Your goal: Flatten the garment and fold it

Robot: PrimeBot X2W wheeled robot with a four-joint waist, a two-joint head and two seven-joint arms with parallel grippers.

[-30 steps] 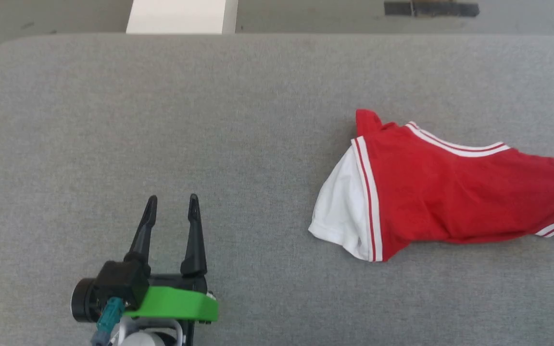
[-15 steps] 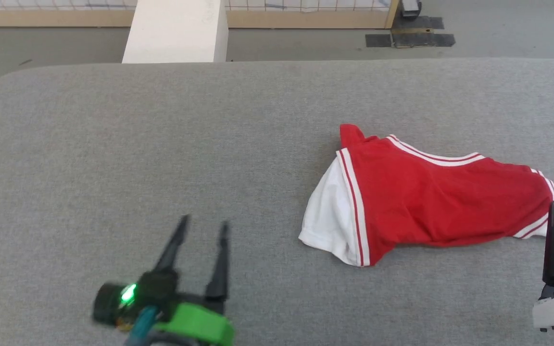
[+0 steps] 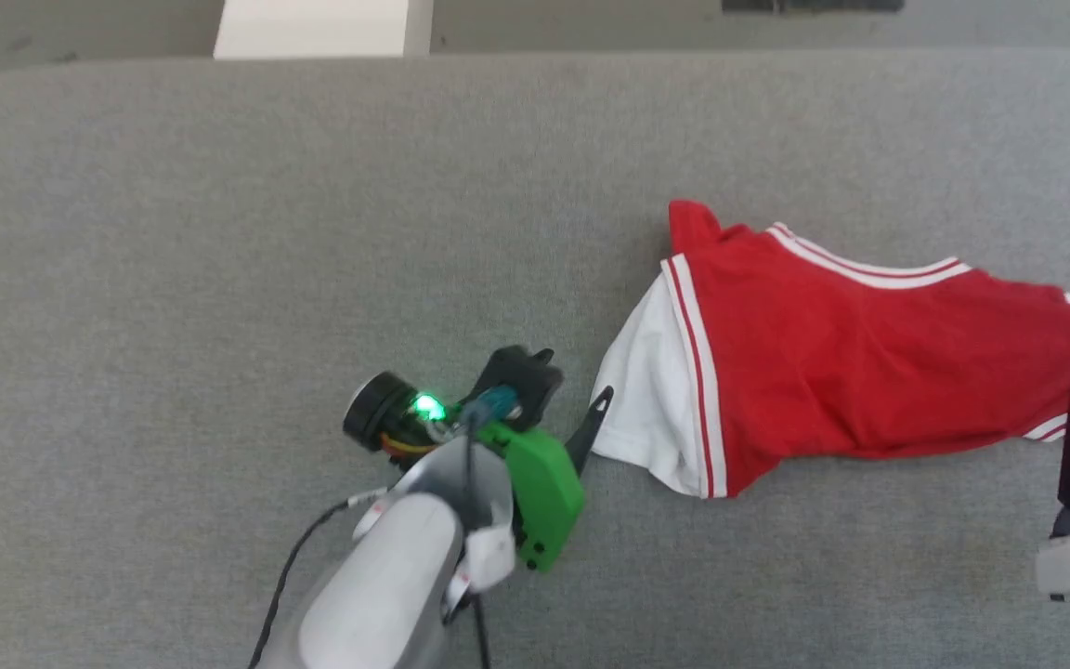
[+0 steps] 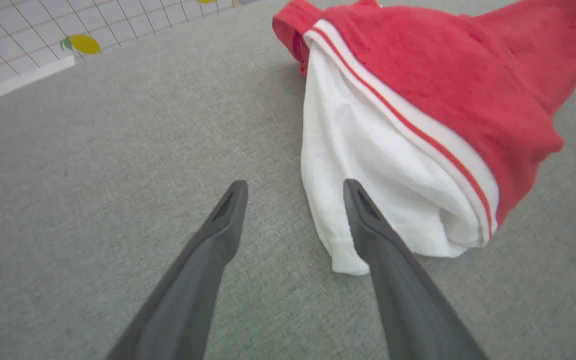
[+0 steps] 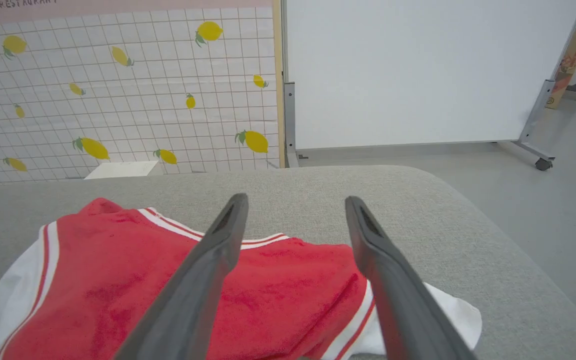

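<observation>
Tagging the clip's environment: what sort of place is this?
Probably an indoor lab or demo set, not a home. A lemon-print tile backdrop stands beside a wheeled white partition on bare grey floor, and the garment lies on a wide grey fabric-covered table.

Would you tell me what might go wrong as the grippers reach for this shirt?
1. The left gripper is open with one finger over the hem of the white sleeve; closing there may pinch one layer or miss.
2. The garment lies bunched, so pulling could drag it along the grey surface rather than flatten it.
3. The right gripper, open near the other sleeve, may catch red body cloth too.
</observation>
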